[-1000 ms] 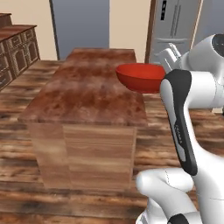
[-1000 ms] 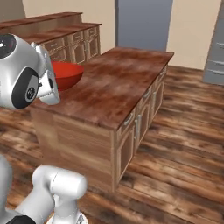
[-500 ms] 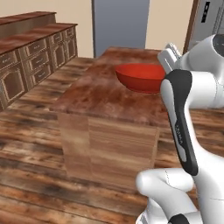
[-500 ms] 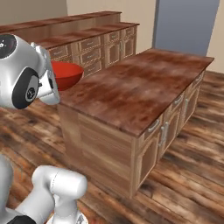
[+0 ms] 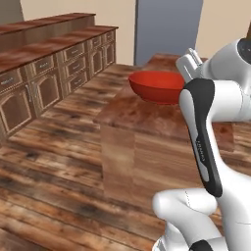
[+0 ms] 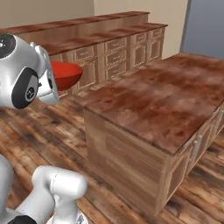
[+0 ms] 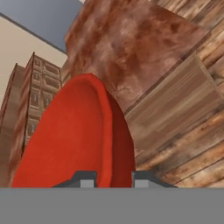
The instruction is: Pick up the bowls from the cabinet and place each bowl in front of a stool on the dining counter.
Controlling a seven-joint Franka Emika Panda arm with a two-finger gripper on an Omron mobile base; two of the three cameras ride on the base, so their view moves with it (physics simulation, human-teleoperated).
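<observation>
The floor (image 5: 59, 162) is of dark wood planks, drawer-fronted base units (image 5: 49, 73) stand along a beige wall (image 5: 78, 7), and an island (image 6: 166, 105) stands in the middle.

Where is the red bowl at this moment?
The red bowl is held up in the tool, which grips its rim. In the left base view it hangs over the near end of the wooden island, just left of the arm.

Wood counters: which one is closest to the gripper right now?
The island with the plain panel end, right by the gripper holding the red bowl. The drawer-fronted counters stand off by the wall, across open floor.
</observation>
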